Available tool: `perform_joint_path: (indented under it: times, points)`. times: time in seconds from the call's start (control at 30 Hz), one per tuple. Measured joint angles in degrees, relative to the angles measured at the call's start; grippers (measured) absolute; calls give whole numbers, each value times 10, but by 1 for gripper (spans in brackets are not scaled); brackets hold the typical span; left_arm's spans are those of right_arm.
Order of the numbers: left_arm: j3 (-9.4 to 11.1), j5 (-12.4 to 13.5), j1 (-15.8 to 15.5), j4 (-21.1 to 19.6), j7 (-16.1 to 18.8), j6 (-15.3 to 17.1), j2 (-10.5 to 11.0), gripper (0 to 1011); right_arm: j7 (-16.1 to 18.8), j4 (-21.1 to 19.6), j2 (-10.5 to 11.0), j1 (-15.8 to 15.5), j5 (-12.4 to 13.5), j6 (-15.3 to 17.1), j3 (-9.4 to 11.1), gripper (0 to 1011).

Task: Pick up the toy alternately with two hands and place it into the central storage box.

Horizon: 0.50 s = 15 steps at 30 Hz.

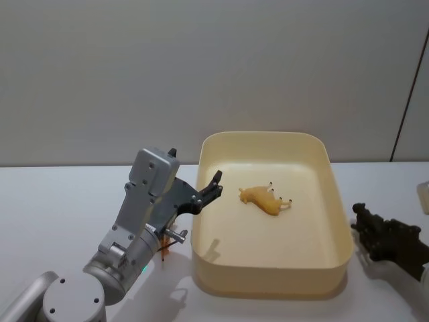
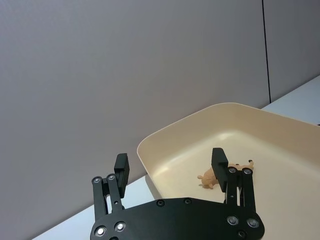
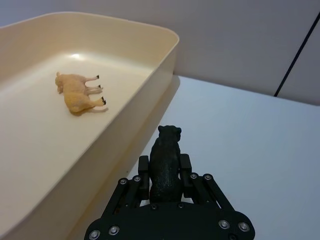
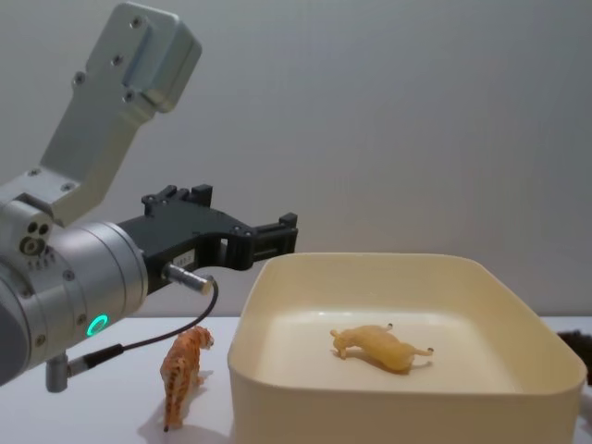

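Black toy animal, upright, is clamped at its body between the fingers of the right claw. It sits over the white table, just beside the right wall of the cream storage box and outside it. Inside the box a tan toy animal lies on its side near the middle of the floor. The left claw hovers at the box's left rim, its fingers spread apart and holding nothing. Under the left arm an orange tiger toy stands on the table, just beside the box's left wall.

Likely risks, judged from this layout:
- The black toy is pinched on a narrow, rounded body, so it may twist or slip out on the way over.
- If the right claw travels too low, the toy or the fingers may strike the box's right rim and shove the box.
- A drop straight onto the tan toy could make the black one bounce or tip.
- With the left claw already at the rim, the two arms could crowd each other.
- A careless descent of the left arm might knock the tiger over.
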Motion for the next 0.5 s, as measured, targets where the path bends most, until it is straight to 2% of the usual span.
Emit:
perform_joint_path:
  times: [0.3,0.5]
  points:
    - [0,0,0,0,0,0,0,1001,-27,-25,3,0,-1,-37,8,333]
    - [0,0,0,0,0,0,0,1001,-27,-43,3,11,8,-45,13,333]
